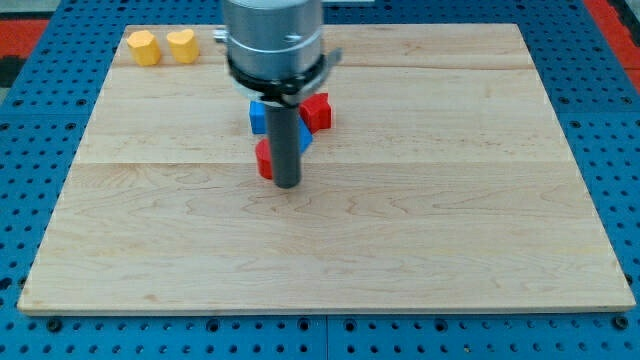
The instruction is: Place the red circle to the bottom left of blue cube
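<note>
My tip (287, 184) stands upright, touching the red circle's (263, 160) right side, below the blue cube (260, 115); no claw shows.

A small red circle block (263, 158) lies on the wooden board, mostly hidden behind the dark rod, only its left edge showing. The blue cube (259, 115) sits just above it, toward the view's top, also partly covered by the rod.
</note>
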Available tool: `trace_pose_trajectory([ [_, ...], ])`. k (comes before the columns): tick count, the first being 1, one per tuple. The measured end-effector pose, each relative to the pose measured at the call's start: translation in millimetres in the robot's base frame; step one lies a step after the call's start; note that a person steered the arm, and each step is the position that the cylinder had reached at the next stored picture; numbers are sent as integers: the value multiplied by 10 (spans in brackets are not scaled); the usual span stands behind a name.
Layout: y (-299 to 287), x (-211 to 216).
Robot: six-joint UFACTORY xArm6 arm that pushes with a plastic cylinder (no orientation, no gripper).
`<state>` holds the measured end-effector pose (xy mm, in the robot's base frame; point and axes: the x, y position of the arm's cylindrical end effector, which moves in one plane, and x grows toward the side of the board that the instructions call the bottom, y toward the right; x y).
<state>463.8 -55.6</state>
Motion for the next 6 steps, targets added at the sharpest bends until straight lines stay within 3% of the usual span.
trace_pose_trajectory([
  [1, -385, -91],
  [3, -594, -338],
  [4, -1048, -416],
  [5, -1799, -685],
  [6, -1861, -1282],
])
